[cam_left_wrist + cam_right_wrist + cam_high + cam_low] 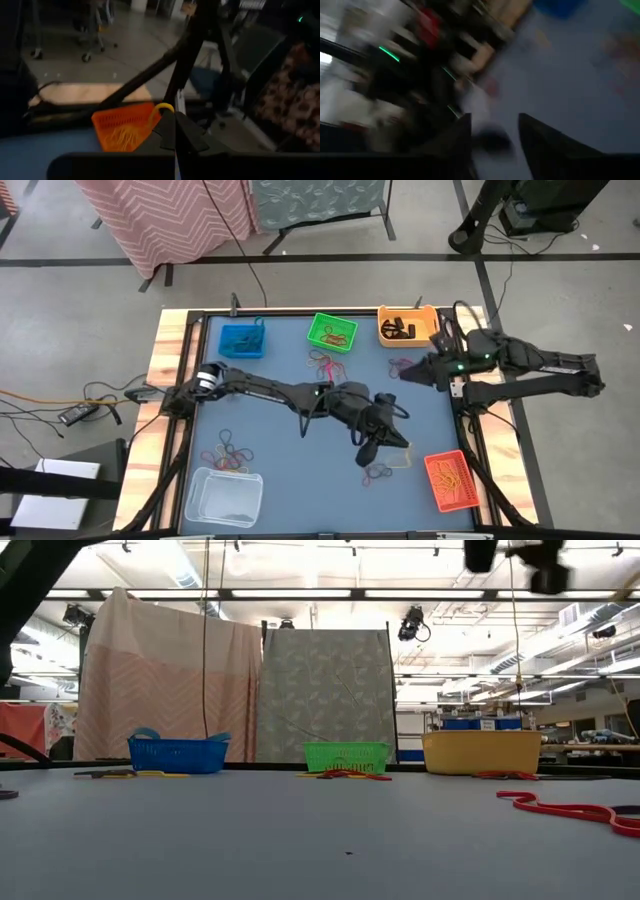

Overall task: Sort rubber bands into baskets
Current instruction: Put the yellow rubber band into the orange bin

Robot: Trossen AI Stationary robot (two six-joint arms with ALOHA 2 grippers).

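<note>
My left gripper (398,442) reaches across the blue table toward the red-orange basket (125,131) at the near right, and is shut on a yellow rubber band (162,106). My right gripper (492,132) hovers open over the far right of the table, near the yellow-orange basket (405,325), with nothing between its fingers. Loose rubber bands (378,473) lie in small heaps on the table: near the green basket (330,363), at the near left (228,455) and below my left gripper. The blue basket (242,340) and the green basket (332,332) stand along the far edge. My left gripper pinches the yellow rubber band between its two shut fingertips (176,131). A short arc of the band (159,106) curls out just past the tips; the fingers hide the rest. The gripper is nearly level and points toward the table's near right corner.
A clear white basket (223,496) stands at the near left corner. The red-orange basket (450,480) holds several bands. In the low view a red band (560,808) lies on the table at the right. A wooden frame (165,380) borders the table.
</note>
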